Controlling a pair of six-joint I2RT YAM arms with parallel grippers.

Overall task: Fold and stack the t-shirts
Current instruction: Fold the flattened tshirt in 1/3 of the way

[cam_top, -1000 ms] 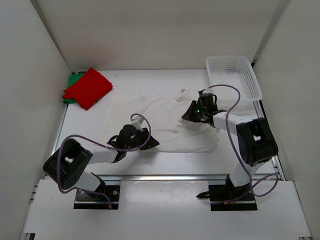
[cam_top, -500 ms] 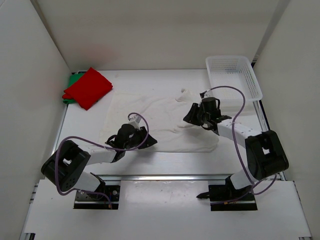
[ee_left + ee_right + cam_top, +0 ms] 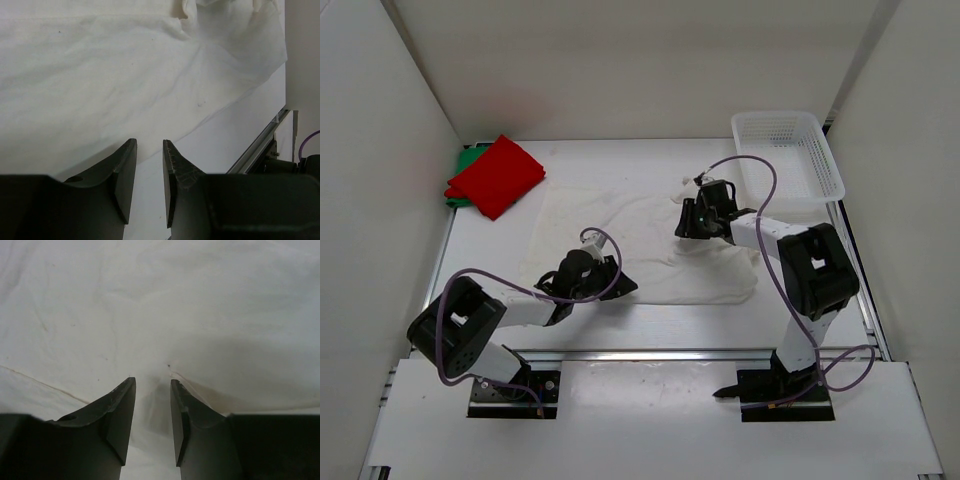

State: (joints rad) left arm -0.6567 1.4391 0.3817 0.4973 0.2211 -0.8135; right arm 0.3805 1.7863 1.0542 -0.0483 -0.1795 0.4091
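Nearest, the left tool (image 3: 148,150) hangs low at the near hem of the white t-shirt (image 3: 100,75), its jaws narrowly parted and empty, with bare worktop (image 3: 215,135) showing between them. The shirt lies spread mid-worktop, its long axis running left to right. Farther on, the right tool (image 3: 152,385) is parted over plain cloth and grips nothing. Only the top view shows the folded red t-shirt (image 3: 495,175) on the green t-shirt (image 3: 463,160) in the far left corner.

Basket (image 3: 785,155) right, folded shirts (image 3: 495,175) left; table (image 3: 620,160) between open
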